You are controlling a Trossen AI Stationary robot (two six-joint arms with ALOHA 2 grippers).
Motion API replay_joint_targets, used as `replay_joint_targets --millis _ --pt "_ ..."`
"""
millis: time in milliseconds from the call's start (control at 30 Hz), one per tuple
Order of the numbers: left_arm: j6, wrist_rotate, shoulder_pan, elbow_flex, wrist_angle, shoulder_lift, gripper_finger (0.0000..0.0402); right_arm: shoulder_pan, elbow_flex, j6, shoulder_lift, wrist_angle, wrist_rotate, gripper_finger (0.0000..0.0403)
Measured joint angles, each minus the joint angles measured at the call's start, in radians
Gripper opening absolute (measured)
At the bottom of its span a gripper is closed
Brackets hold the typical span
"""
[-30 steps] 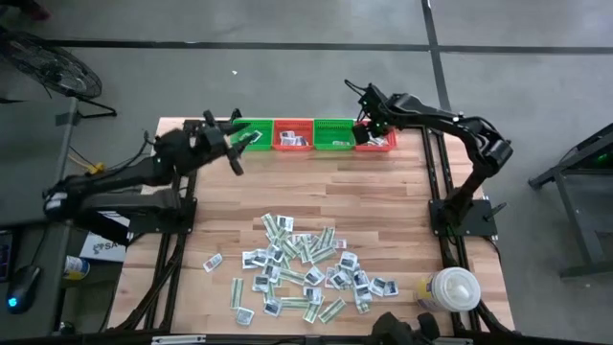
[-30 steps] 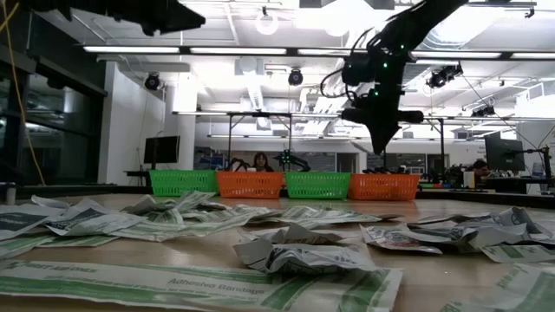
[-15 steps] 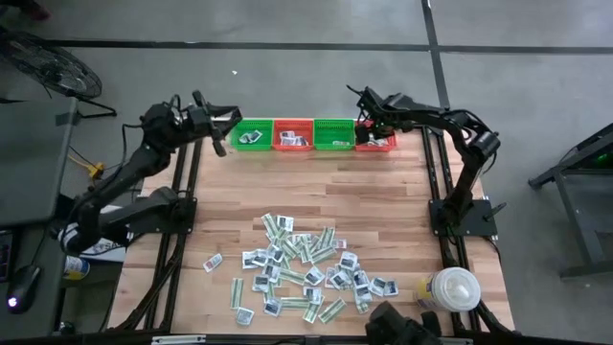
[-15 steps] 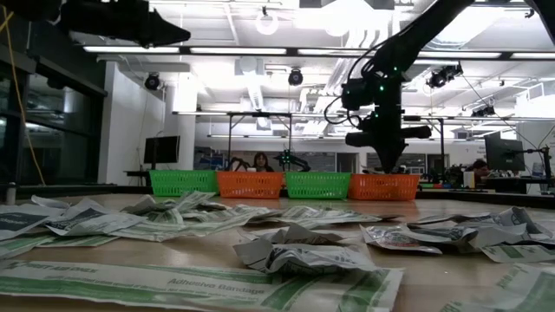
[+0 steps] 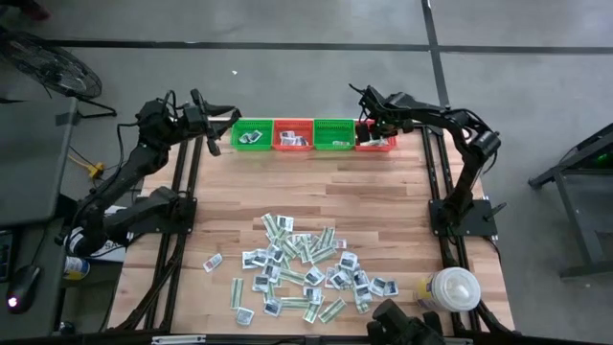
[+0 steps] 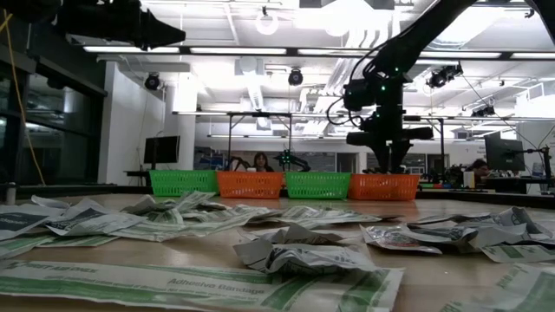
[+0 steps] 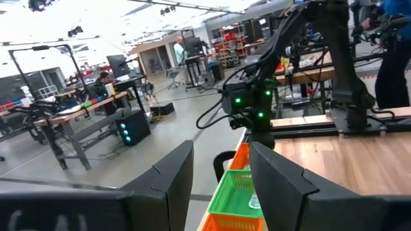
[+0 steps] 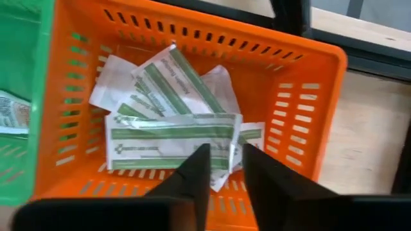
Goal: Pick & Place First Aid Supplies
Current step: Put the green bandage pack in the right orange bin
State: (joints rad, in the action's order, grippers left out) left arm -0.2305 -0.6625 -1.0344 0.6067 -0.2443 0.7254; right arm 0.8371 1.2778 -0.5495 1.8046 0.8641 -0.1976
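Over on the left, the left gripper [image 5: 213,127] hangs off the far-left corner of the surface [image 5: 287,187], just beside the green basket [image 5: 251,135]; its fingers stand spread with nothing between them, as the left wrist view shows plainly. Moving across, the row of four baskets runs along the far edge, and at its right end the right gripper [image 5: 369,129] sits directly above the orange basket [image 8: 302,96]. In its wrist view the two fingers [image 8: 192,176] are a narrow gap apart and I can't see a packet pinched between them. Right below lies a pale-green bandage strip [image 8: 170,141], flat on the other strips in that basket, its long axis running crosswise to the fingers. The big heap of first aid supplies [image 5: 306,273] lies on the near half of the surface, well apart from both grippers, packets pointing every which way. Neither arm looks clearly nearer to that heap, I'd say.
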Motion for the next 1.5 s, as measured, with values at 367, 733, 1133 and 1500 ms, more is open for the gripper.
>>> replay_joint_targets --millis 367,733,1133,1500 --pt "0.035 0.006 0.000 0.000 0.002 0.000 0.0149 0.003 0.000 0.062 -0.059 -0.014 0.067 0.0172" --pt "0.113 0.022 0.000 0.000 0.012 -0.001 0.0149 -0.005 0.000 0.355 -0.231 -0.025 0.232 0.0154" --pt "0.181 0.045 0.000 0.000 0.068 -0.004 0.0149 -0.214 0.000 0.539 -0.370 -0.030 0.415 0.0151" --pt "0.200 0.017 0.001 0.000 0.068 -0.005 0.0149 -0.575 0.000 0.502 -0.370 -0.025 0.288 0.0151"
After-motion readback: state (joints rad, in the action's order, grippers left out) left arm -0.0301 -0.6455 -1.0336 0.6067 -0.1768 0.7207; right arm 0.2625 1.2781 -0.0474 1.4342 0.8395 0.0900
